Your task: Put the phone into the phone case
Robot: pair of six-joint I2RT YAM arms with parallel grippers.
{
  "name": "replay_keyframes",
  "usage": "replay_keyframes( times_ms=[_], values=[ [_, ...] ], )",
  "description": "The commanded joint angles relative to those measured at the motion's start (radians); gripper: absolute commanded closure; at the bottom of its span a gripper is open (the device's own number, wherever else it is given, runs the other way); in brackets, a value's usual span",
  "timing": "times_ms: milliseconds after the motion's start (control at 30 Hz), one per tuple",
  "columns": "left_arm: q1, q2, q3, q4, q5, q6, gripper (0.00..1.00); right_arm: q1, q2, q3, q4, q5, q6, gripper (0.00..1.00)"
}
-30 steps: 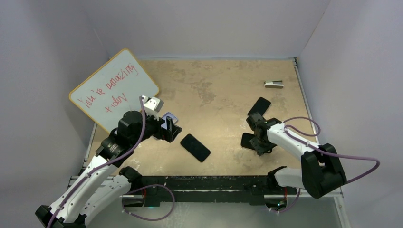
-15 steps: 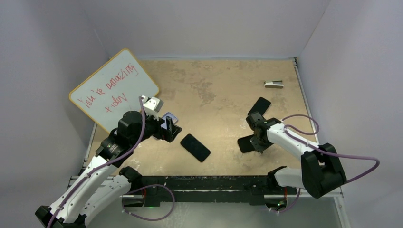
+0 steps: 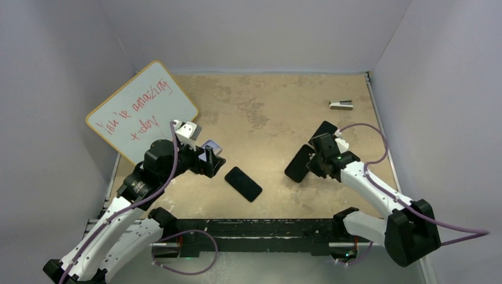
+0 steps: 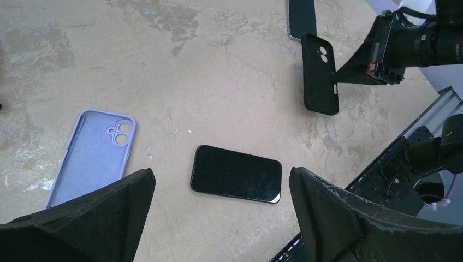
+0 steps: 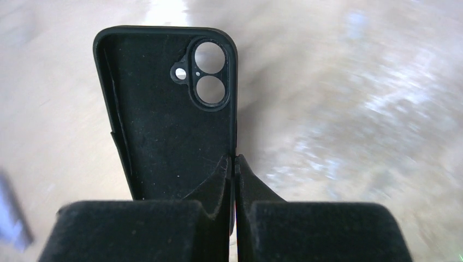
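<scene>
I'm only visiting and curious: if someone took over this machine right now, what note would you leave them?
Left gripper: open, empty, hovering above the thin pale lavender phone case and the glossy black rectangular phone.
Right gripper: shut on the rim of a matte black phone case, held off the tan table.
Phone and lavender case lie flat and apart; the case is empty, inside up.
Done: nothing fitted yet.
Left: put the phone into the lavender case.

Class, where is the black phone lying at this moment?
In the top view the phone lies flat on the table, left of centre, just right of the left gripper. The left wrist view shows the lavender case beside it, not touching.
</scene>
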Motion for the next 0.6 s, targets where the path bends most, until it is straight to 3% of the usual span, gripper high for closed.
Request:
replay_keyframes(
  times_ms=[0, 200, 300, 567],
  values=[
    [0.000, -0.004, 0.027, 0.012, -0.011, 0.007, 0.01, 0.023, -0.042, -0.025, 0.322, -0.230, -0.287, 1.00],
    [0.000, -0.006, 0.027, 0.010, -0.017, 0.006, 0.01, 0.072, 0.126, 0.094, 0.318, -0.307, -0.457, 1.00],
    [0.001, -0.007, 0.027, 0.007, -0.019, 0.004, 0.01, 0.140, 0.215, 0.156, 0.282, -0.257, -0.516, 1.00],
    [0.000, -0.008, 0.025, 0.009, -0.023, 0.004, 0.01, 0.175, 0.328, 0.198, 0.261, -0.224, -0.556, 1.00]
  ],
)
